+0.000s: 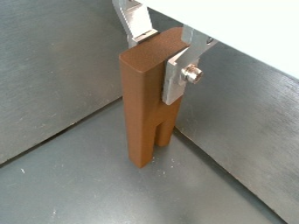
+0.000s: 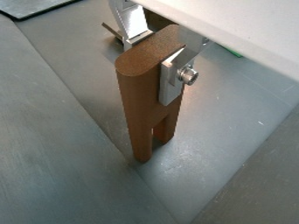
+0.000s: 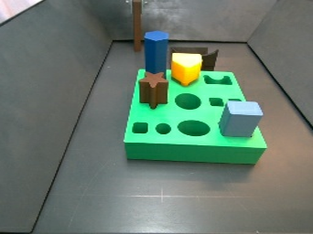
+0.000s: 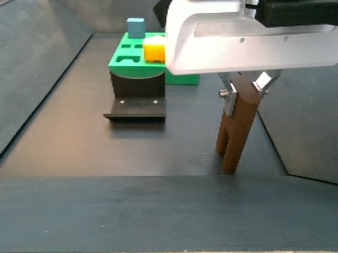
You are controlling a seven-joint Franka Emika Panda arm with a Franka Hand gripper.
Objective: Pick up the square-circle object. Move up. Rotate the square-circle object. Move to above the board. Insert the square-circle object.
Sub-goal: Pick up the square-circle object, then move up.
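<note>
My gripper (image 4: 244,87) is shut on the upper end of the square-circle object (image 4: 235,133), a tall brown block held upright. In both wrist views the silver fingers clamp its two opposite sides (image 1: 162,57) (image 2: 155,59). The block (image 1: 142,105) (image 2: 146,105) has a notch at its lower end, which is at or just above the grey floor near a wall corner. The green board (image 3: 196,148) lies apart from it in the middle of the floor and also shows in a side view (image 4: 126,51). The block shows behind the board (image 3: 135,23).
On the board stand a blue prism (image 3: 156,50), a yellow piece (image 3: 185,69), a brown star peg (image 3: 153,89) and a light blue cube (image 3: 242,117). The dark fixture (image 4: 136,107) stands on the floor between board and block. Grey walls enclose the floor.
</note>
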